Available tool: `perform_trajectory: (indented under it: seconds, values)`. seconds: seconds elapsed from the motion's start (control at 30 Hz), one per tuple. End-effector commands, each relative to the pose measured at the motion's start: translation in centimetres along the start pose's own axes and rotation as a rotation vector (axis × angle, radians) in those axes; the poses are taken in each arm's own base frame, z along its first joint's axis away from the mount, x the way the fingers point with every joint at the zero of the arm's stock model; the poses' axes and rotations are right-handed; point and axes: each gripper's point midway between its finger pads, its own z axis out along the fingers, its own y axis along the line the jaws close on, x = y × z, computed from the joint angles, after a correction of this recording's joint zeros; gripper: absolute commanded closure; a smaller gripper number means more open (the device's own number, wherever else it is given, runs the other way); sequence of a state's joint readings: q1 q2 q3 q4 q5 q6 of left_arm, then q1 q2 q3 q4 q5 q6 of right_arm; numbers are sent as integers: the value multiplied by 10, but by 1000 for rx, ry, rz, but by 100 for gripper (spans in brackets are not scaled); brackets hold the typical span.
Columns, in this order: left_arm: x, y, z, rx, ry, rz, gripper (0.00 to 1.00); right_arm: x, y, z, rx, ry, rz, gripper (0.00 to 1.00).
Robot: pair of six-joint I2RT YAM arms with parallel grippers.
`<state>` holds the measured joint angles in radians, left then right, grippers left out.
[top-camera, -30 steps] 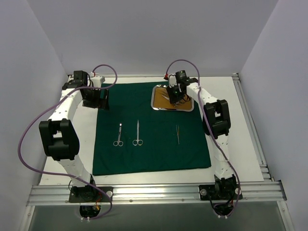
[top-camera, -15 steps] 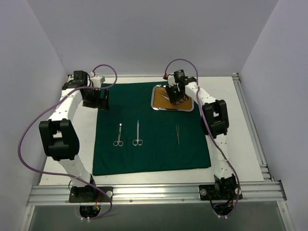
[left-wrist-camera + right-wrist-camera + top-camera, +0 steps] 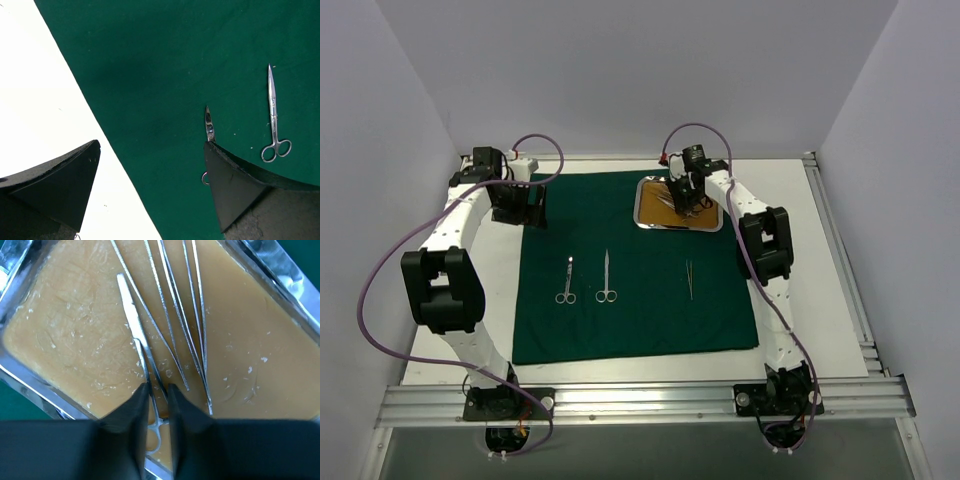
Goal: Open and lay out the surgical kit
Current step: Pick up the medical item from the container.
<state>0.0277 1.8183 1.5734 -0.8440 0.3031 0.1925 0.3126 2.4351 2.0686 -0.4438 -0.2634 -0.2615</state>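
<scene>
The right gripper [image 3: 157, 390] is seen inside the steel tray [image 3: 270, 262] at the far right of the green drape [image 3: 630, 320]. Its fingers are narrowly parted astride the shank of a ring-handled instrument [image 3: 131, 320], and whether it is pinched cannot be told. The squeeze is best centred on that shank alone, the neighbouring instruments [image 3: 195, 315] being left undisturbed, while the left gripper [image 3: 150, 150] is held wide open and empty over the drape's far-left edge.

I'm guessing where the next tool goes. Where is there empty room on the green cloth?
The widest bare patch of the green cloth lies between the right scissors and the tweezers. The near strip below them is bare too, as is the far part between the left gripper and the tray. The tray is crowded: more tools and the right gripper.
</scene>
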Motion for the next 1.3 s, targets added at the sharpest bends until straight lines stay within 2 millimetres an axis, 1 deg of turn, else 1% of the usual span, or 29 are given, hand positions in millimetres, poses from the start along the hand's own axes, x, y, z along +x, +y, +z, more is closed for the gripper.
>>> perform_trajectory:
  seconds: [0.0, 0.07, 0.2, 0.27, 0.33, 0.37, 0.4, 0.47, 0.53, 0.83, 0.9, 0.93, 0.97, 1.0, 1.27]
  values:
    - [-13, -2, -10, 7, -36, 21, 6, 45, 3, 19, -39, 136, 12, 94]
    - [-12, -1, -11, 5, -36, 20, 6, 49, 3, 18, -31, 150, -5, 99]
    - [-13, -2, -10, 10, -37, 21, 6, 45, 1, 11, 11, 155, -94, 100]
    - [-13, -2, -10, 10, -37, 21, 6, 35, -1, 5, 26, 132, -129, 100]
    - [-13, -2, -10, 10, -38, 22, 6, 15, -4, -6, 46, 83, -138, 100]
    - [-14, -2, -12, 7, -41, 21, 6, 9, -6, -10, 51, 70, -137, 100]
    - [-13, -3, -11, 10, -40, 24, 6, -5, -8, -18, 61, 36, -135, 100]
    - [-14, -2, -14, 7, -44, 24, 6, -16, -5, -29, 45, 10, -123, 100]
    - [-14, -2, -14, 5, -45, 24, 6, -22, -3, -38, 30, -11, -112, 100]
    - [-15, -4, -16, 10, -47, 26, 6, -20, 7, -52, -18, -30, -68, 100]
    - [-14, -4, -16, 8, -47, 26, 6, -15, 11, -51, -32, -21, -51, 100]
    - [-14, -3, -16, 7, -45, 27, 6, -16, 12, -54, -33, -30, -37, 100]
    - [-14, -3, -16, 7, -47, 28, 6, -8, 15, -51, -40, -15, -28, 100]
    - [-14, -3, -16, 6, -47, 26, 6, -5, 16, -51, -42, -11, -18, 100]
    - [-15, -4, -15, 11, -48, 29, 6, 12, 30, -54, -86, 37, 50, 100]
